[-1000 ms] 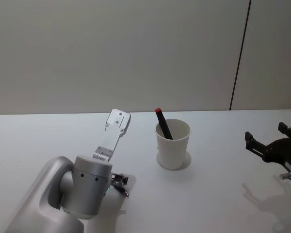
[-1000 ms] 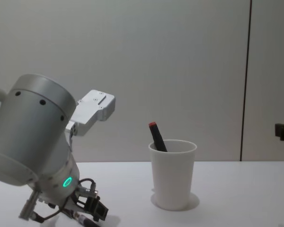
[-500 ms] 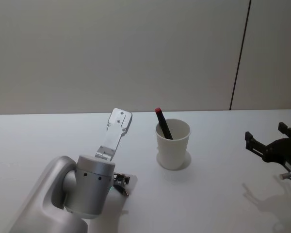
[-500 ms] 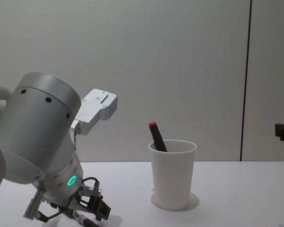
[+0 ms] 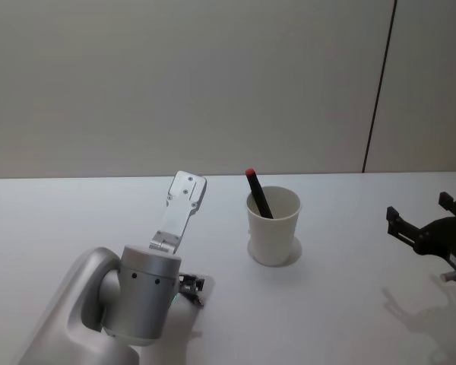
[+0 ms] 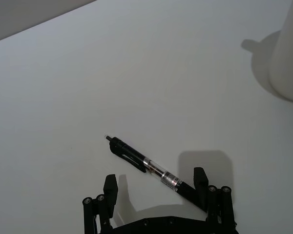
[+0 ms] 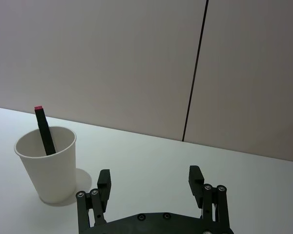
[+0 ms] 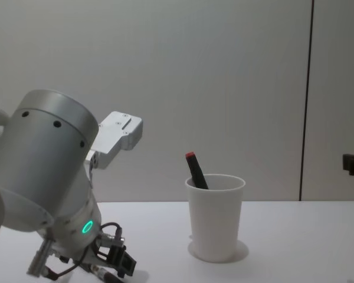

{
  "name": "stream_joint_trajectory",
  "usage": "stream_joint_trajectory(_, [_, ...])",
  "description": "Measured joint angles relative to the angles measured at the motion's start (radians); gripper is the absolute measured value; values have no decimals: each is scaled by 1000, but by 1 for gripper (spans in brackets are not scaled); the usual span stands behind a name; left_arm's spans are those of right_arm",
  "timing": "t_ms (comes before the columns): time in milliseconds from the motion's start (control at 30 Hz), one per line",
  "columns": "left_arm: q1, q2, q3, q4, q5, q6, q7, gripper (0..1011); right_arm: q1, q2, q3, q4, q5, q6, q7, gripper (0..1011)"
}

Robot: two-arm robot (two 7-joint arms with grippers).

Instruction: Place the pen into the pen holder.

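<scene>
The white worktop [image 5: 334, 319] fills the lower half of the head view. Behind it stands a plain grey wall [image 5: 175, 84] with one thin dark vertical seam [image 5: 378, 87] at about 1 o'clock.

The left arm [image 5: 137, 293] is the biggest thing on the scene, a thick silver cylinder at 7 o'clock. A small green ring light [image 8: 88, 225] glows on its lower part.

The pen holder [image 5: 273, 228], a plain white tapered cup with a rolled rim, stands upright a little beyond the middle of the worktop. I read no print or brand on it.

The right end effector [image 7: 150, 173] hangs above the worktop at about 4 o'clock from the pen holder, well apart from it. It is released, with its two black fingers spread and nothing between them.

The left end effector [image 6: 155, 178] is low over the worktop, at about 8 o'clock from the pen holder. It is released too, with its fingers wide apart.

The pen [image 6: 151, 168] lies flat on the worktop between these fingers, diagonal to them, outside the pen holder. It is black with a clear middle part. One end reaches close to one finger; I cannot tell if they touch. A small label band sits on the clear part, and its writing is too small to read.

A black marker with a red tip [image 5: 256, 196] stands inside the pen holder and leans toward 11 o'clock, its tip above the rim.
</scene>
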Motion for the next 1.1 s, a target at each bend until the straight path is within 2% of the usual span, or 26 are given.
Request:
stream_joint_trajectory(267, [8, -7, -9, -7, 10, 10, -4, 999, 0, 0, 0, 0, 0, 0, 0, 1002])
stream_joint_trajectory(333, [9, -8, -11, -8, 15, 12, -9, 967, 0, 0, 0, 0, 0, 0, 0, 1002])
stream_joint_trajectory(467, [12, -10, -12, -9, 28, 16, -22, 836, 0, 0, 0, 0, 0, 0, 0, 1002])
stream_joint_trajectory(600, [13, -15, -14, -9, 46, 25, -34, 764, 0, 0, 0, 0, 0, 0, 0, 1002])
stream_joint_trajectory(700, [13, -17, -15, -8, 54, 29, -38, 626, 0, 0, 0, 0, 0, 0, 0, 1002])
stream_joint_trajectory(800, [13, -19, -17, -5, 65, 32, -44, 565, 0, 0, 0, 0, 0, 0, 0, 1002])
stream_joint_trajectory(833, [13, -21, -18, -3, 70, 34, -47, 504, 0, 0, 0, 0, 0, 0, 0, 1002])
stream_joint_trajectory(900, [14, -23, -20, -1, 76, 36, -51, 469, 0, 0, 0, 0, 0, 0, 0, 1002])
stream_joint_trajectory(1067, [15, -26, -27, 3, 88, 40, -61, 277, 0, 0, 0, 0, 0, 0, 0, 1002])
stream_joint_trajectory(1100, [15, -26, -27, 3, 90, 41, -62, 277, 0, 0, 0, 0, 0, 0, 0, 1002])
